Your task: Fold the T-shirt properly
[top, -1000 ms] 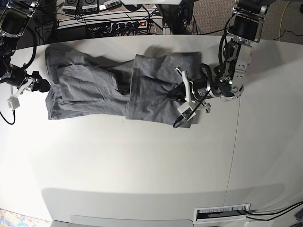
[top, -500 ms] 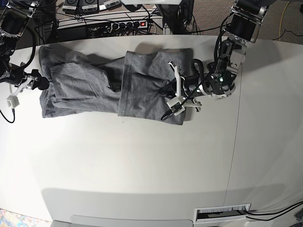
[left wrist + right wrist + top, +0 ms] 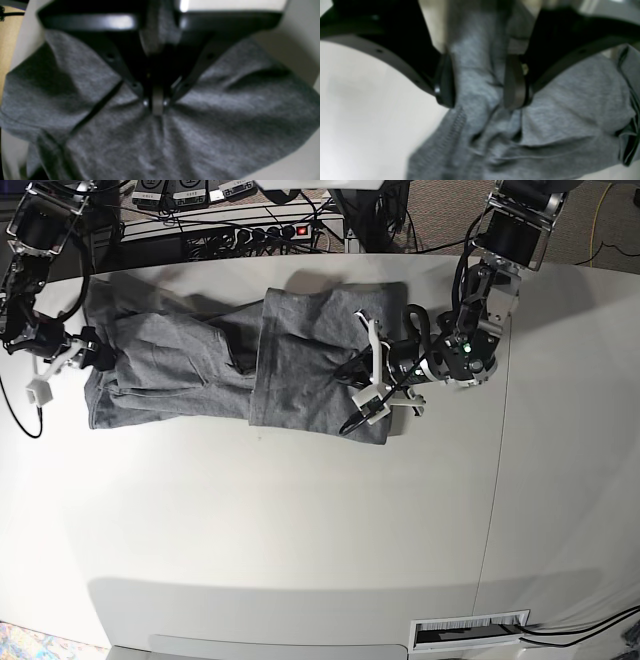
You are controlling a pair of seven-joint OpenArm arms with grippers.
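T-shirt (image 3: 230, 360): lies on the white table (image 3: 300, 520) along its far edge, partly folded into a long band; one end is doubled over into a squarer panel on the left-arm side.
Long axis: runs side to side in the base view, from one arm to the other.
Left gripper (image 3: 157, 105): jaws pressed together with grey cloth pinched between them; fabric puckers in ridges radiating from the tips. Sits on the doubled panel near its outer edge.
Right gripper (image 3: 480, 82): jaws stand wide apart, a bunched ridge of cloth between them, not clamped. Sits at the opposite end of the band.
Which arm is nearer: each is at its own end; only the left has a hold.
Key relation: the shirt's length stretches away from the left gripper toward the right one.
Judgement: the next fold likely needs the right gripper to clamp its end first.
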